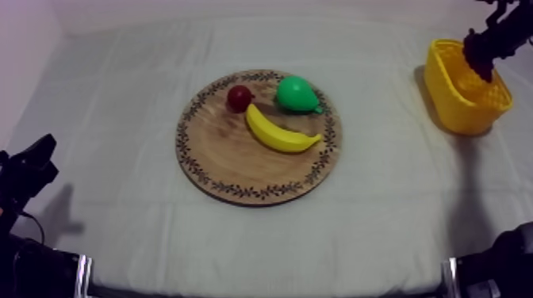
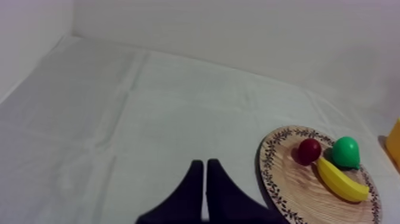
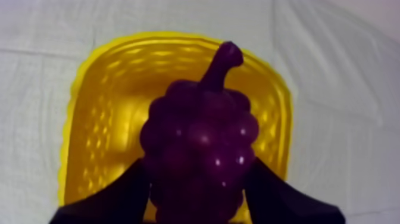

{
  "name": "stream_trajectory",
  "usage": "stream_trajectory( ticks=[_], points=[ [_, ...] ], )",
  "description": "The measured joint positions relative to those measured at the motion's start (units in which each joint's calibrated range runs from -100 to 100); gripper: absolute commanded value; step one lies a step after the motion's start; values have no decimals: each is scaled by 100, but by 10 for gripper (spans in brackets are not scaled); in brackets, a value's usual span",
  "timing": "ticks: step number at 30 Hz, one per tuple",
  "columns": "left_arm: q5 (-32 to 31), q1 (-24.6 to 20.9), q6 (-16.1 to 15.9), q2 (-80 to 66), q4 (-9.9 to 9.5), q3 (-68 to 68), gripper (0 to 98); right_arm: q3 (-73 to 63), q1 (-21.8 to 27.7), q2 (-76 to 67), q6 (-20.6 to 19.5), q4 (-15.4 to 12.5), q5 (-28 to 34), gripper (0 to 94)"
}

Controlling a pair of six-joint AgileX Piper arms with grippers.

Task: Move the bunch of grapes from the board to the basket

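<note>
I have my right gripper (image 3: 199,196) opening around the bunch of grapes (image 3: 199,140) directly above the yellow basket (image 3: 101,95), to drop it inside, while my left gripper (image 2: 205,170), closed and empty, sits well clear of that basket.

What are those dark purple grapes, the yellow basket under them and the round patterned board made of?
The dark purple bunch of grapes: likely moulded plastic, smooth and glossy, with bright glints on the berries. The yellow basket: probably plastic, its walls an open lattice with a slight sheen. The round board: looks like wood, matt, with grain and a dark leaf pattern round the rim.
</note>
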Motion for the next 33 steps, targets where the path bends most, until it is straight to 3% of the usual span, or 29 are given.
stream_trajectory(
  ticks=[7,18,33],
  points=[
    [0,0,0,0,0,0,1,-118,-53,388,-325,-81,163,597],
    [0,0,0,0,0,0,1,29,48,-36,-381,-162,-247,624],
    [0,0,0,0,0,0,1,2298,199,-2868,-268,56,-2434,592]
  ],
)
